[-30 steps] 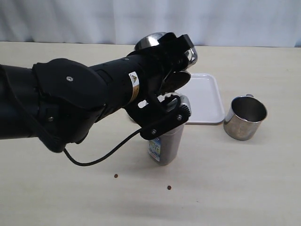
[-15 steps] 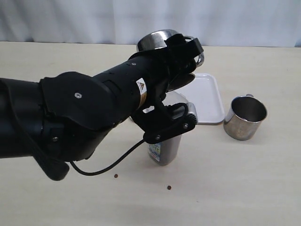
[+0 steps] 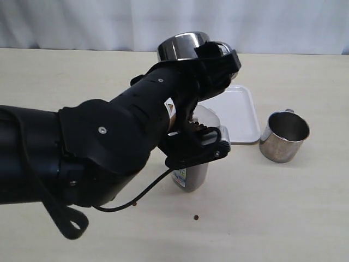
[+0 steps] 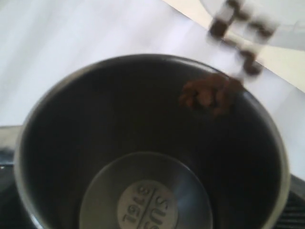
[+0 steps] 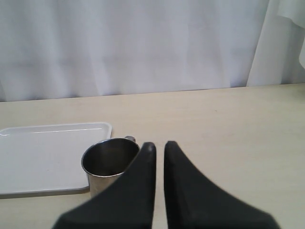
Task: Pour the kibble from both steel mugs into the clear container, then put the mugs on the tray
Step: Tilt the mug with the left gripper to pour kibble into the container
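My left gripper [image 3: 217, 61] is shut on one steel mug [image 3: 182, 46], tipped mouth-down above the clear container [image 3: 194, 176]. The left wrist view looks into that steel mug [image 4: 143, 143]: a clump of brown kibble [image 4: 209, 93] sits at its rim and blurred pellets [image 4: 240, 31] fall past it. The container's top is hidden behind my arm. The other steel mug [image 3: 283, 136] stands upright on the table right of the white tray [image 3: 235, 115]. My right gripper [image 5: 156, 147] is shut on nothing, hovering well away from that mug [image 5: 107, 160] and the tray [image 5: 43, 157].
A stray pellet [image 3: 196, 217] lies on the table in front of the container. My left arm [image 3: 103, 147] and its cable [image 3: 136, 199] cover much of the left half of the table. A white curtain [image 3: 272, 22] hangs behind.
My left arm has lifted and swung a little rightward, raising the mug's base and tipping it steeper over the container. The right gripper and the other mug have not moved.
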Tool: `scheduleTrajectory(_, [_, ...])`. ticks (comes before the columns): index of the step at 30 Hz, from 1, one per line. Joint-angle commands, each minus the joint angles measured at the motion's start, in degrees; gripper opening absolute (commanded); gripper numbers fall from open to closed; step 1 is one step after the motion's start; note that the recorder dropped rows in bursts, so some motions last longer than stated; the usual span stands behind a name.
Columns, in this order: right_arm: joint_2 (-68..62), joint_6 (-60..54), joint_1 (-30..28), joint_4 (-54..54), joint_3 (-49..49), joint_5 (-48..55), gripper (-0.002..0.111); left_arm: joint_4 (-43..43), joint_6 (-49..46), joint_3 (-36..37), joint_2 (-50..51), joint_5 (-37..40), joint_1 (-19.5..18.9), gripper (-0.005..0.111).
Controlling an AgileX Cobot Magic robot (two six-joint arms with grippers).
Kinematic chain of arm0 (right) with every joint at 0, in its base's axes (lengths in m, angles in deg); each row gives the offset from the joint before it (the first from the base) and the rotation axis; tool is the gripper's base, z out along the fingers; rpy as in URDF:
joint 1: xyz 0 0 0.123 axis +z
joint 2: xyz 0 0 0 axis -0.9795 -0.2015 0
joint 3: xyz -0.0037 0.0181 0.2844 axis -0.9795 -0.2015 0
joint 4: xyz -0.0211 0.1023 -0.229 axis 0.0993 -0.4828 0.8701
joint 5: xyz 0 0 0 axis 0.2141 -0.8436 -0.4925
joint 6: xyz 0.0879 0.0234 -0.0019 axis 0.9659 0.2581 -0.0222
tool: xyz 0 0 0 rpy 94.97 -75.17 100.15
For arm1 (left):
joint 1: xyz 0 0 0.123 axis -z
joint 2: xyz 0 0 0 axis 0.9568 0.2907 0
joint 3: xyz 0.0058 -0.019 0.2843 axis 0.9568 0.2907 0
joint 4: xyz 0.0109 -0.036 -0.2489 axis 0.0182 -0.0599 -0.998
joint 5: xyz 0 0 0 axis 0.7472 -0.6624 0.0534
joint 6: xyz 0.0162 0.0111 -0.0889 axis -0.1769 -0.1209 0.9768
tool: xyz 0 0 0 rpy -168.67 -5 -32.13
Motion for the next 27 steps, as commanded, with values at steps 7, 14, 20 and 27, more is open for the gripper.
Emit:
scheduleTrajectory(7, [0.20,-0.64,-0.04,-0.25,-0.13,0.15,0.005,0.13,-0.84,-0.46,2.58,4.78,2.00,0.000])
scheduleTrajectory(14, [0.20,-0.64,-0.04,-0.25,-0.13,0.15,0.005,0.13,-1.79,-0.46,2.58,7.11,4.57,0.000])
scheduleTrajectory(20, [0.20,-0.64,-0.04,-0.25,-0.13,0.15,0.005,0.13,-2.15,-0.46,2.58,7.68,4.64,0.000])
scheduleTrajectory(27, [0.20,-0.64,-0.04,-0.25,-0.13,0.15,0.005,0.13,-2.49,-0.35,4.66,12.58,7.53,0.000])
